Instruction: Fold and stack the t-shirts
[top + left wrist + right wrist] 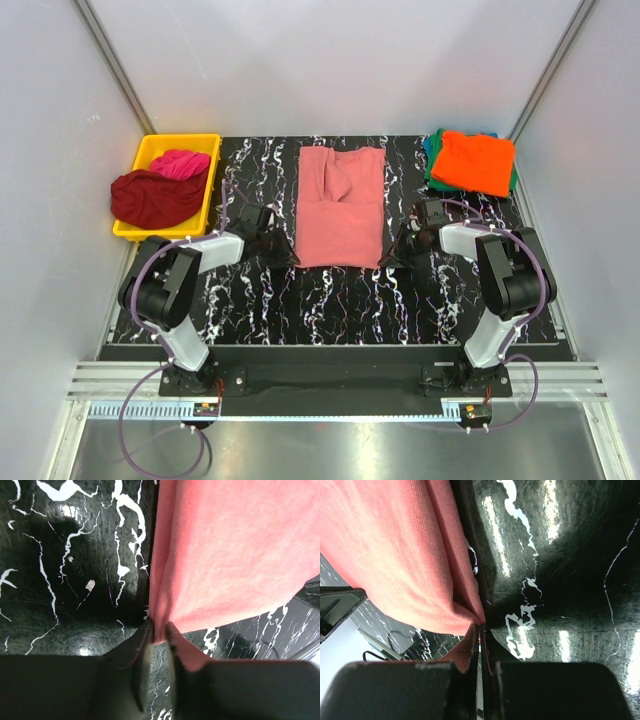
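Top external | salmon-pink t-shirt (340, 215) | folded narrow, flat, crease near ctr

We see a black tabletop (330, 300) veined with white, filling the middle of the top view. A salmon-pink t-shirt (340, 210) lies on it at centre, folded into a tall narrow rectangle, rumpled near its upper end. A yellow tray (183, 139) sits at the tabletop's upper left corner. At the upper right lies a green t-shirt (430, 175), with a folded orange t-shirt (475, 162) on top of it.
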Available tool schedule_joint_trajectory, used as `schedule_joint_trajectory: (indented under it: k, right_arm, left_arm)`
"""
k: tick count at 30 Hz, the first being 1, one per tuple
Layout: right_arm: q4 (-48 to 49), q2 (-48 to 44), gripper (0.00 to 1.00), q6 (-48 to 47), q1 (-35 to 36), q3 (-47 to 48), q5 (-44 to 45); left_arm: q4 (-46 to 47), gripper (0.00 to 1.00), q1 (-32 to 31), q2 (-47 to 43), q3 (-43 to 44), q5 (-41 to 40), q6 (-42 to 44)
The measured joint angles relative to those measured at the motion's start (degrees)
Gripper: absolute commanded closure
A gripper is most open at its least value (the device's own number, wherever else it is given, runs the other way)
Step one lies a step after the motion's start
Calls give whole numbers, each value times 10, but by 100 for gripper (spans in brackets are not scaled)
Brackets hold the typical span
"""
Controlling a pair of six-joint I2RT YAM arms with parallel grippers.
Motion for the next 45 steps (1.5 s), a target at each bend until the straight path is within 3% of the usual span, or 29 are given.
schedule_joint_trajectory:
  k: [6, 10, 15, 21, 26, 29, 37, 45]
  right_arm:
    - [12, -3, 100, 0, 0, -10, -5]
    - [14, -27, 100, 0, 0, -35, -6]
    - [-6, -96, 100, 5, 0, -75, -11]
    - [-64, -272, 100, 23, 2, -130, -16]
    - [-140, -428, 100, 47, 20, -140, -20]
    - [-195, -484, 100, 56, 27, -127, -19]
    - [-272, -452, 100, 49, 28, -2, 0]
    - [-279, -343, 100, 16, 29, 92, 31]
  left_arm:
    - [14, 100, -7, -1, -7, 0, -7]
    - [19, 100, -20, -21, -30, -2, -10]
    - [-5, 100, -54, -113, -88, -12, -19]
    - [-72, 100, -127, -276, -137, -52, -45]
    - [-166, 100, -206, -406, -136, -106, -76]
    - [-236, 99, -220, -471, -119, -132, -93]
    - [-332, 96, -213, -462, 13, -188, -82]
    - [-351, 97, -118, -344, 108, -185, -24]
